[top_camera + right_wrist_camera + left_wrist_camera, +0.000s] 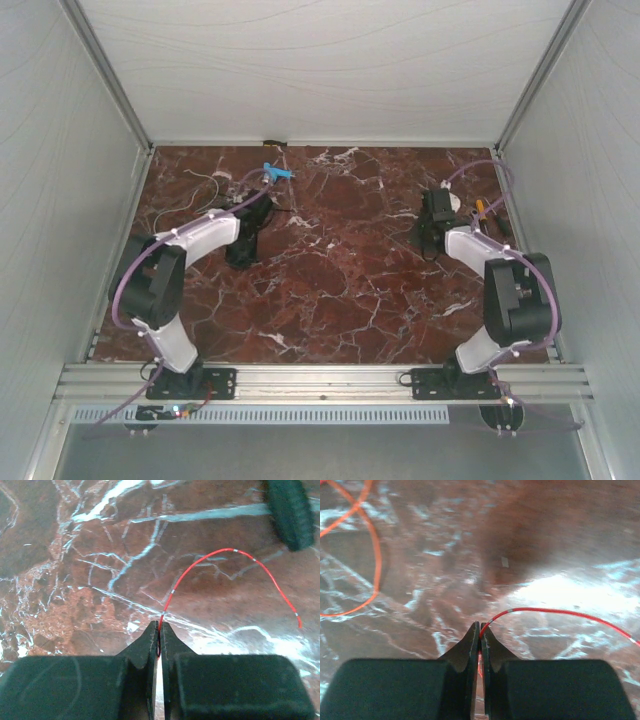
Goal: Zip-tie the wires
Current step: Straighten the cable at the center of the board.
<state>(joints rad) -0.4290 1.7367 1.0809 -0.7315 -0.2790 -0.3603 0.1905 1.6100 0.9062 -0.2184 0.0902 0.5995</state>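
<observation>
In the left wrist view my left gripper (480, 628) is shut on a thin red wire (560, 612). The wire leaves the tips and runs right, low over the marble. An orange wire (376, 555) loops at the upper left. My right gripper (159, 626) is also shut on a red wire (220, 553). That wire arches up and right, and its free end hangs above the marble. From above, the left gripper (241, 248) sits left of centre and the right gripper (432, 228) is near the right edge. Thin white strands (206, 178) curl at the back left.
A small blue plastic piece (276, 172) lies behind the left gripper. A small orange item (480, 208) lies by the right wall. A dark rounded object (290, 510) shows at the top right of the right wrist view. White walls enclose the marble table (340, 300).
</observation>
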